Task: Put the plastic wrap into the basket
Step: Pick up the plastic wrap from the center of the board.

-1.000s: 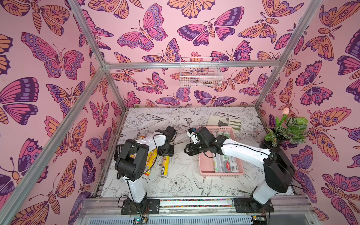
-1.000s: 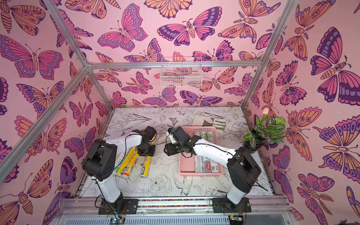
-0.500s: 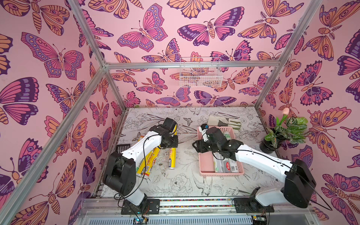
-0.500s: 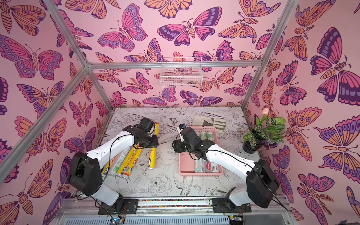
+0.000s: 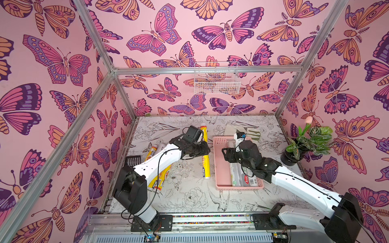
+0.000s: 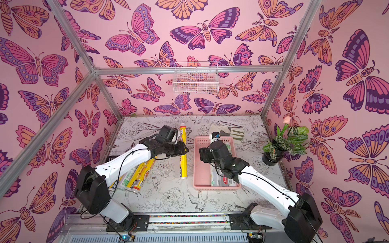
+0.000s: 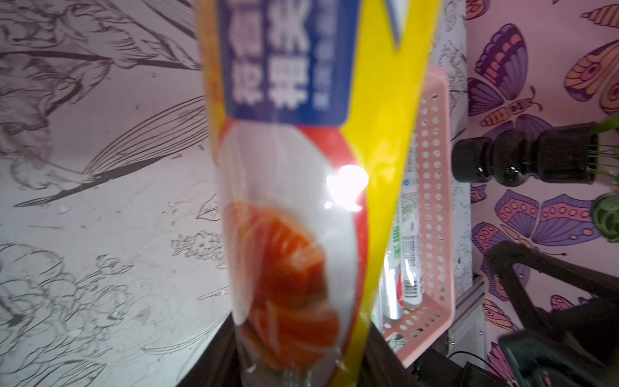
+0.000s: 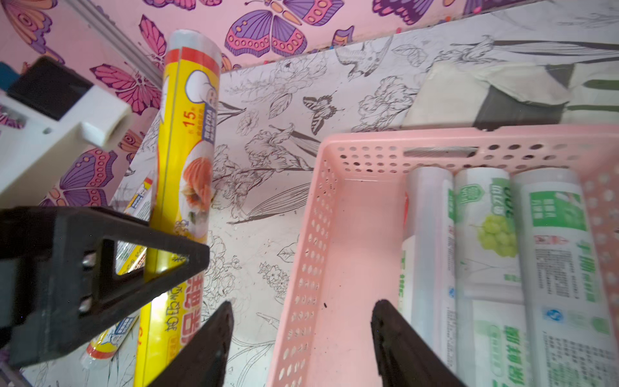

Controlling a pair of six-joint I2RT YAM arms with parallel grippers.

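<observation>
Top views, left gripper [image 5: 207, 149]: in both top views it is clamping one yellow roll [image 5: 205, 166] near its middle, just beside the basket [image 5: 216, 160] and outside it.
Top views, right gripper [image 5: 224, 154]: it is hovering at the basket's rim on the side facing the yellow roll; its jaws are too small to read here.
Top views, other wrap: whitish rolls [image 5: 242, 178] are lying lengthwise in the basket's far side. A pile [image 6: 136, 176] of yellow and whitish rolls, at least three, is lying partly hidden under the left arm [image 6: 126, 162].
Left wrist, yellow roll [image 7: 301, 201]: it is filling the frame, showing a glossy wrapper, a blue label, an orange food picture and a glare spot.
Left wrist, basket [image 7: 432, 201]: it is showing a pink plastic wall dotted with round holes.
Right wrist, right gripper [image 8: 303, 305]: its jaws are standing apart, gripping nothing, straddling the basket's [image 8: 321, 234] perforated side wall.
Right wrist, count: three whitish rolls [image 8: 482, 234] with green print are lying side by side in the basket.
Right wrist, left gripper [image 8: 164, 278]: a black triangular finger [image 8: 150, 261] is crossing the yellow roll [image 8: 191, 150].
</observation>
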